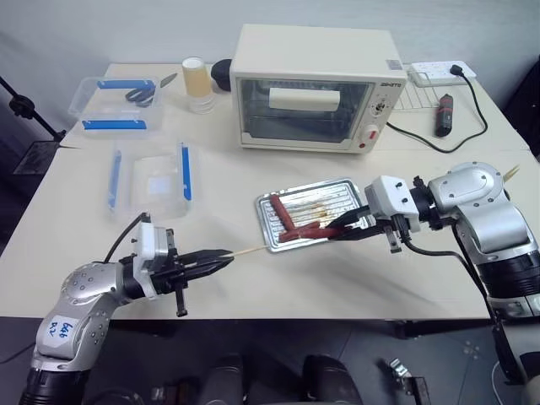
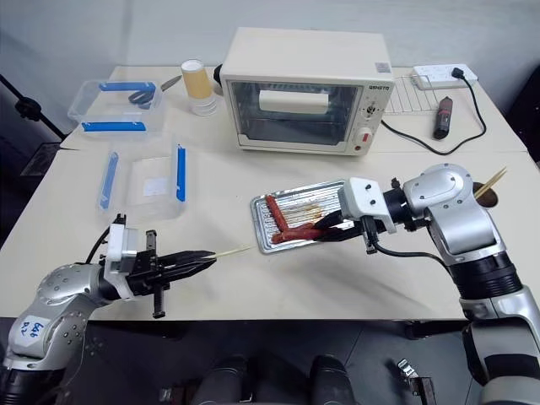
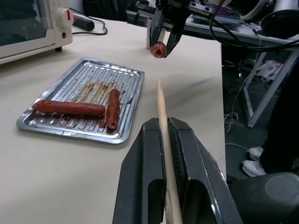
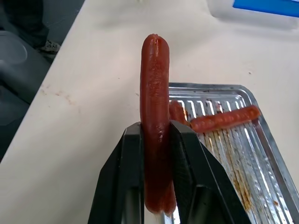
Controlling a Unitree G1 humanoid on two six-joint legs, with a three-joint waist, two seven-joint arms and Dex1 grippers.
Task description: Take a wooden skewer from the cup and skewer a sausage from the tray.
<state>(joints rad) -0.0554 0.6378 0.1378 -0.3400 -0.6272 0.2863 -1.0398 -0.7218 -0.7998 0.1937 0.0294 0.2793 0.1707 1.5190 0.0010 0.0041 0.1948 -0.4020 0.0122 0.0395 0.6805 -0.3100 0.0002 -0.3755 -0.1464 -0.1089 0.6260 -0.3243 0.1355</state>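
My left gripper [image 1: 221, 256] is shut on a wooden skewer [image 1: 245, 251] near the table's front edge. The skewer's pointed tip [image 3: 159, 81] aims toward the silver tray [image 1: 340, 185]. My right gripper [image 1: 337, 229] hangs over the tray's near right side, shut on a reddish-brown sausage [image 4: 155, 135] that it holds clear of the tray floor. The sausage's end [image 3: 158, 49] faces the skewer tip, a gap apart. Two more sausages [image 3: 70, 108] [image 3: 113, 108] lie in the tray. The tan cup [image 2: 488, 197] shows partly behind my right arm, with skewers sticking out.
A cream toaster oven [image 1: 312, 89] stands behind the tray. Two clear boxes with blue clips [image 1: 152, 181] [image 1: 118, 105] sit at the left. A stack of yellow cups [image 1: 197, 83] is at the back, and a power strip [image 1: 439, 72] and cable at the back right.
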